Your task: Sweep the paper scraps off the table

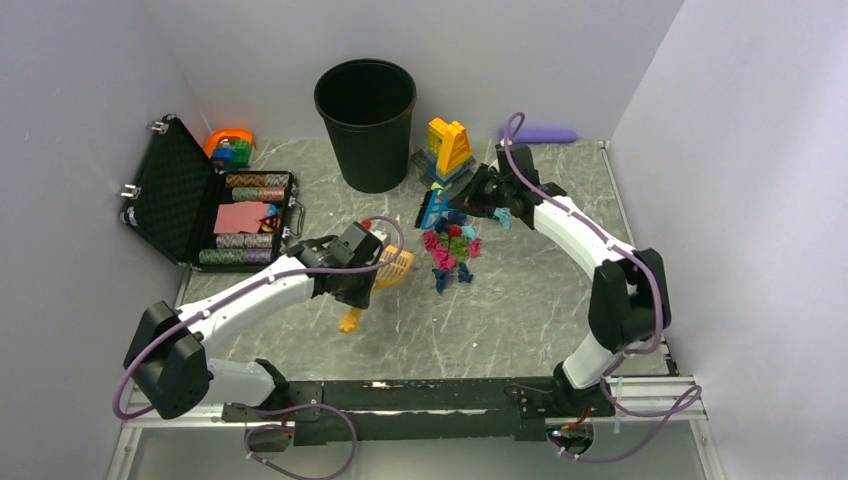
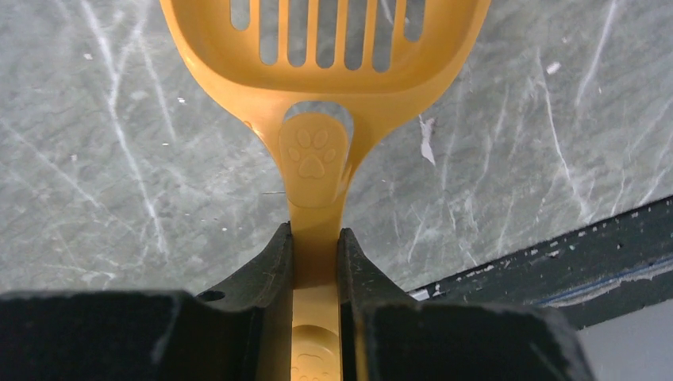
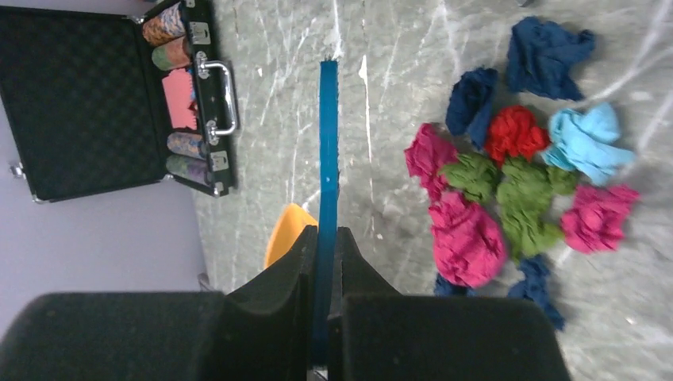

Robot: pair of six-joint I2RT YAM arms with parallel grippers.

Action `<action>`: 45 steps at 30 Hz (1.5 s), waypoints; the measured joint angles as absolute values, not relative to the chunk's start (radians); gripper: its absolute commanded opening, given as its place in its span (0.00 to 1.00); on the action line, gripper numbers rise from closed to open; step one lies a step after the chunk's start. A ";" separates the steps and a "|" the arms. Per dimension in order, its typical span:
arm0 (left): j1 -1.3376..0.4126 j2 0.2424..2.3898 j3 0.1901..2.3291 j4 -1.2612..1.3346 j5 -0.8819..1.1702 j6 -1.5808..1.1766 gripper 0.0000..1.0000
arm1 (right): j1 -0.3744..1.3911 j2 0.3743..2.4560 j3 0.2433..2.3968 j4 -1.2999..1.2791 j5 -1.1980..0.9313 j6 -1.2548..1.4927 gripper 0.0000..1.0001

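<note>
The paper scraps (image 1: 450, 250) lie in a loose heap of pink, green, dark blue, teal and red wads on the grey marble table (image 1: 520, 310). My left gripper (image 1: 358, 265) is shut on the handle of an orange slotted scoop (image 1: 396, 265), just left of the heap. In the left wrist view my left gripper (image 2: 316, 234) clamps the scoop (image 2: 321, 71) handle. My right gripper (image 1: 482, 193) is shut on a small blue brush (image 1: 435, 208) behind the heap. In the right wrist view my right gripper (image 3: 326, 234) holds the brush (image 3: 328, 135) edge-on, with the scraps (image 3: 508, 182) to its right.
A black bin (image 1: 366, 120) stands at the back centre. An open black foam-lined case (image 1: 190, 200) lies at the left and shows in the right wrist view (image 3: 87, 95). Stacked toy bricks (image 1: 448, 150) and a purple object (image 1: 540, 134) sit at the back right.
</note>
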State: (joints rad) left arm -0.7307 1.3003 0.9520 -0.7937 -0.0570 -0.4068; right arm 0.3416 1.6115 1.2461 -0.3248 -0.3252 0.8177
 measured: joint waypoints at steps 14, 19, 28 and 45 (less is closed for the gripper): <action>-0.942 1.433 0.953 -0.795 -0.037 -0.397 0.00 | 0.344 1.811 1.269 -0.381 -0.200 0.916 0.00; -0.977 1.470 0.984 -0.803 -0.017 -0.385 0.00 | 0.325 1.745 1.238 -0.403 -0.176 0.886 0.00; -1.001 1.519 1.021 -0.793 0.004 -0.382 0.00 | 0.287 1.613 1.286 -0.506 -0.147 0.687 0.00; -1.001 1.555 1.033 -0.774 0.002 -0.383 0.00 | 0.290 1.657 1.413 -0.437 0.281 -0.115 0.00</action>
State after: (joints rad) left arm -1.0012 1.5551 1.0328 -0.7742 0.0025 -0.3832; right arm 0.2901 1.6573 1.4132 -0.4374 0.2810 -0.1154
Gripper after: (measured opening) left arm 0.210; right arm 0.088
